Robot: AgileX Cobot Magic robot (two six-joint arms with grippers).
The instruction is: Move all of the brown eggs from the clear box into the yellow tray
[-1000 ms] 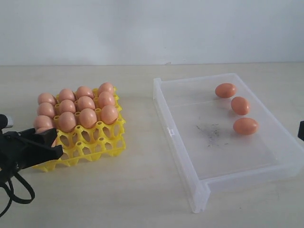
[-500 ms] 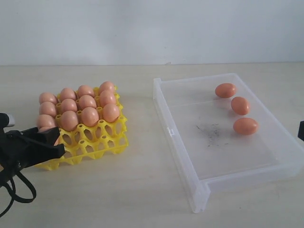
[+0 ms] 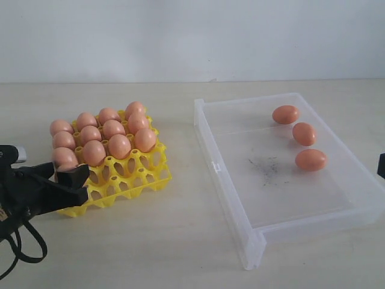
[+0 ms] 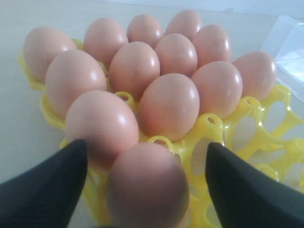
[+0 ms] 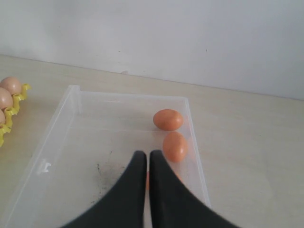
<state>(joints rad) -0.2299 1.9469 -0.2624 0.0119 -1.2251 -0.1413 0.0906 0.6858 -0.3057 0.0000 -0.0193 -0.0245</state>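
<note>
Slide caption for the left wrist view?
Open left fingers flank one brown egg at the yellow tray.

brown eggs [image 3: 311, 159], yellow tray [image 3: 133, 180], clear box [image 3: 283, 195]

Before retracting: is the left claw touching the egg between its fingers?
Apart. Left wrist view shows a gap between the egg and each finger of the open left claw.

Left end effector [image 4: 145, 148] agape
</note>
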